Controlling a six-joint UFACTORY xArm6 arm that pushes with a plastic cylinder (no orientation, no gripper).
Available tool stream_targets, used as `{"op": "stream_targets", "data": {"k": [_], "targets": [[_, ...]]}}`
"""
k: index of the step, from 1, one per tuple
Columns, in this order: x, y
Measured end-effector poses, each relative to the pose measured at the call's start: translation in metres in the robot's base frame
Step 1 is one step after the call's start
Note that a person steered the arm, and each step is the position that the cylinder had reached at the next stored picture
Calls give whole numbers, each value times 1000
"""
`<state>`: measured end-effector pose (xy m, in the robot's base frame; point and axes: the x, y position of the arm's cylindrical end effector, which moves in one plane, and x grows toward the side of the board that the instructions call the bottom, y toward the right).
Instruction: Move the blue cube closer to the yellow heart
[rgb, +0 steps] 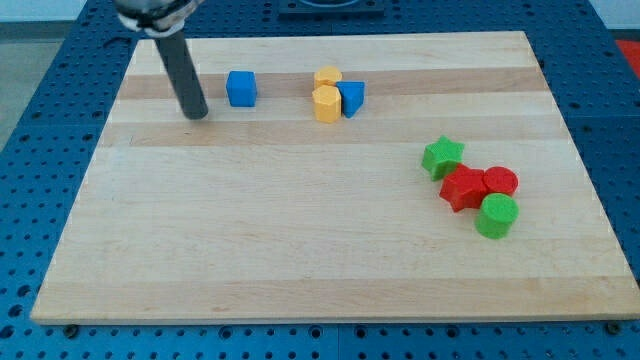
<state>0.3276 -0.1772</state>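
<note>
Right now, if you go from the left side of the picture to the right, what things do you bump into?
my tip → blue cube → green star → red star-like block.

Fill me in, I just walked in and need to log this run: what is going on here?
The arm's dark rod is set to push blocks on the wooden board. My tip sits apart from the blue cube, on the view's left of it. Two yellow blocks, one of them likely the yellow heart, stand to the cube's right beside a blue triangular block. The cube has not reached them yet.
</note>
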Motion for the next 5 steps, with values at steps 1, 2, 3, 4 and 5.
{"op": "stream_targets", "data": {"k": [1, 2, 3, 4, 5], "targets": [[-18, 6], [-19, 27], [-19, 36], [-19, 56], [-19, 74]]}}
